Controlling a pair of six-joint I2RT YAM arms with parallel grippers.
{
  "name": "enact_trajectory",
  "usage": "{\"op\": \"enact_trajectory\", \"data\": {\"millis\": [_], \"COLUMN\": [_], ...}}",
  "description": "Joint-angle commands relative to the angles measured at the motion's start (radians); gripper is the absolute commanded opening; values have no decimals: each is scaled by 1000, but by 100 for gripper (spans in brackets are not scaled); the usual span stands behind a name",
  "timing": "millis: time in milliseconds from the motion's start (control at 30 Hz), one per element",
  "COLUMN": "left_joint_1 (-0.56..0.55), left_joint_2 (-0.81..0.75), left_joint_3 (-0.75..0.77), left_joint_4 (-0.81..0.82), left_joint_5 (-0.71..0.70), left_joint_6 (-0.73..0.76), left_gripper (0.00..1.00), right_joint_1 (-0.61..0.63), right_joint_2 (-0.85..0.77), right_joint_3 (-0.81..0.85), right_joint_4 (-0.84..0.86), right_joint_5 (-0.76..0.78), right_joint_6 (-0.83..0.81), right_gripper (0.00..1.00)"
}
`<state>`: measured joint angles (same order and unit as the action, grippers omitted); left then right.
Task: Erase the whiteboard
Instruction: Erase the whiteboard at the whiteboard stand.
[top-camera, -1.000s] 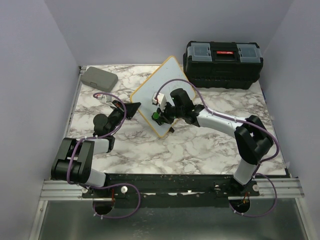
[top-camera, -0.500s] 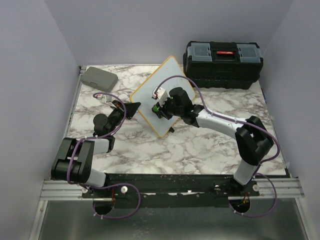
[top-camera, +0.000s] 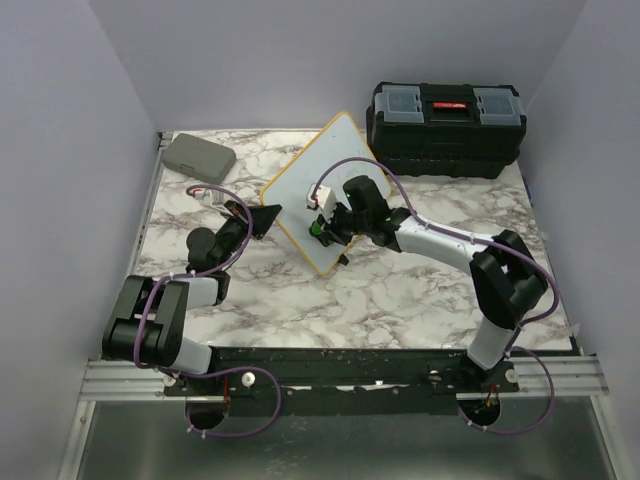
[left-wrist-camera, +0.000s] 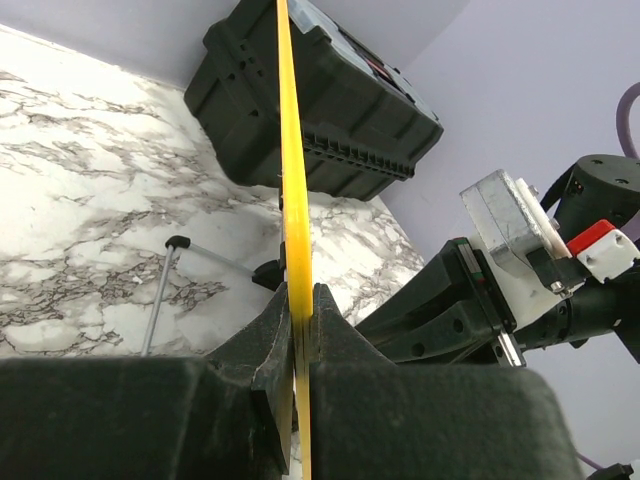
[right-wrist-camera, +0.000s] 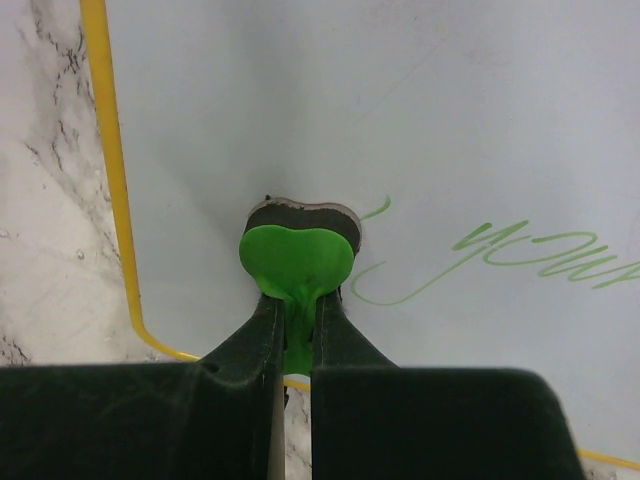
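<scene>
The whiteboard (top-camera: 310, 180), white with a yellow frame, stands tilted on the marble table. My left gripper (top-camera: 268, 218) is shut on its left edge; in the left wrist view the yellow frame (left-wrist-camera: 295, 200) runs up between the closed jaws of the left gripper (left-wrist-camera: 301, 300). My right gripper (top-camera: 322, 228) is shut on a small green eraser (right-wrist-camera: 297, 258) whose dark pad presses on the board face (right-wrist-camera: 420, 120). Green handwriting (right-wrist-camera: 520, 252) lies just right of the eraser. The eraser also shows in the top view (top-camera: 315, 228).
A black toolbox (top-camera: 445, 128) stands at the back right and shows behind the board in the left wrist view (left-wrist-camera: 330, 120). A flat grey case (top-camera: 198, 156) lies at the back left. A thin black-tipped leg of the board (left-wrist-camera: 165, 290) rests on the table.
My right gripper moved the eraser up the board and then back down toward its lower corner. The left gripper and the board stayed still.
</scene>
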<state>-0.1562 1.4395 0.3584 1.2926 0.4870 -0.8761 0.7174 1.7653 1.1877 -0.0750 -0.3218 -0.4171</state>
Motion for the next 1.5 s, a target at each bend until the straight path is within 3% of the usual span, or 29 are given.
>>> {"op": "enact_trajectory", "data": {"millis": [0, 233, 433, 600, 767, 1067, 1233, 1467], "left_joint_1": [-23, -23, -23, -23, -23, -23, -23, -23], "left_joint_2": [6, -12, -18, -19, -15, 2, 2, -12], "left_joint_3": [1, -5, -4, -4, -4, -6, -7, -1], "left_joint_4": [20, 4, 2, 0, 3, 20, 20, 2], "left_joint_5": [114, 114, 116, 117, 118, 116, 113, 116], "left_joint_6": [5, 13, 14, 19, 20, 10, 8, 14], "left_gripper": [0, 0, 0, 0, 0, 0, 0, 0], "right_joint_1": [10, 9, 4, -7, -12, -13, -12, -12], "right_joint_2": [50, 73, 94, 83, 49, 56, 62, 73], "right_joint_3": [21, 169, 182, 110, 29, 89, 174, 232], "right_joint_4": [-85, -3, 15, -33, -137, -189, -112, 38], "right_joint_5": [-59, 109, 221, 186, -45, -150, -123, 114], "right_joint_6": [23, 108, 94, 51, -39, -39, 90, 213], "right_gripper": [1, 1, 1, 1, 1, 1, 1, 1]}}
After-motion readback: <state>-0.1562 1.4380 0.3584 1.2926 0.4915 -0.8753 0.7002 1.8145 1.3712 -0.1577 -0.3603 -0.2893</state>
